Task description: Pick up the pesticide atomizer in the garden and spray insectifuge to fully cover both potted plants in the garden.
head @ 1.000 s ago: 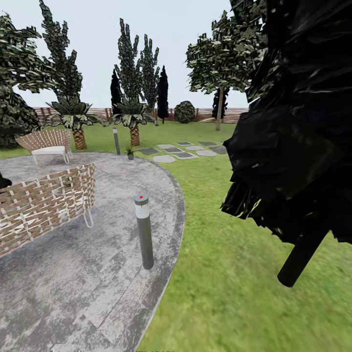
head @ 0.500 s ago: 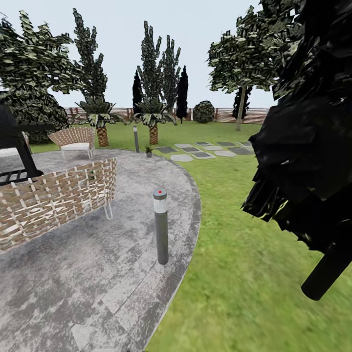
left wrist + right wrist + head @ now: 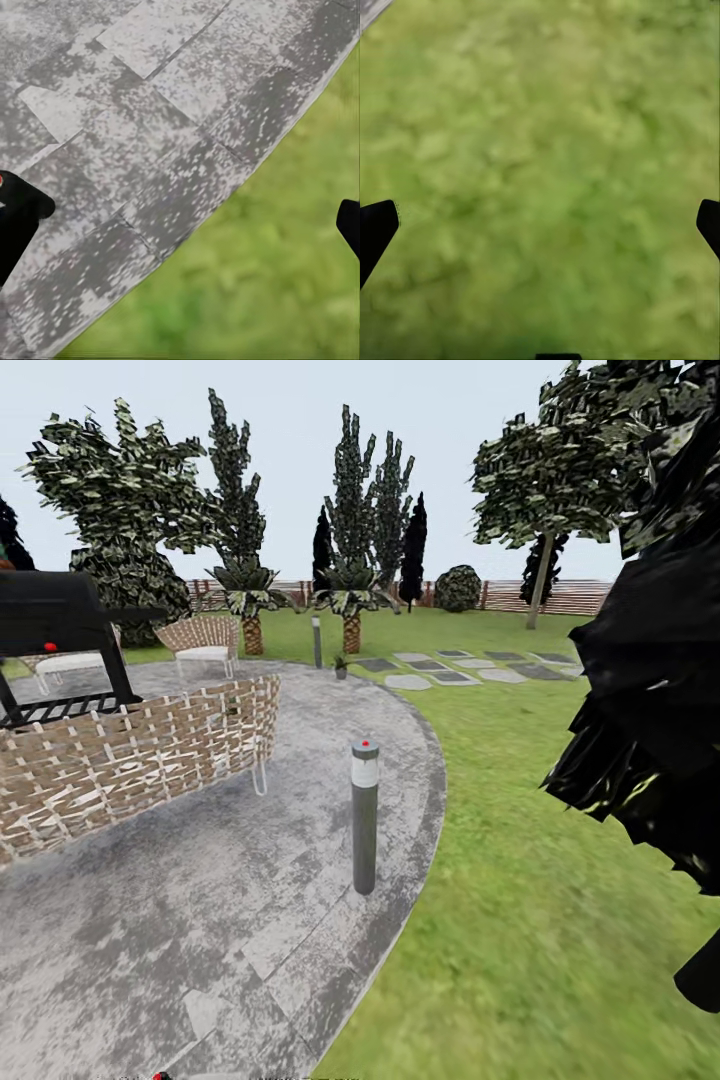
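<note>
Both grippers, left (image 3: 180, 214) and right (image 3: 540, 217), hang open; one potted plant (image 3: 341, 665) stands at the patio's (image 3: 200, 920) far edge

Right wrist view: blurred green lawn (image 3: 547, 172) across nearly the whole frame, mottled light and dark, no detail resolvable. Small grey sliver of paving (image 3: 370, 12) at the upper left corner. Right claw (image 3: 544, 225): dark fingertips (image 3: 375, 229) at the left and right edges, lower half, spread wide apart, only grass between them. Dark strip at bottom centre, unidentifiable.
</note>
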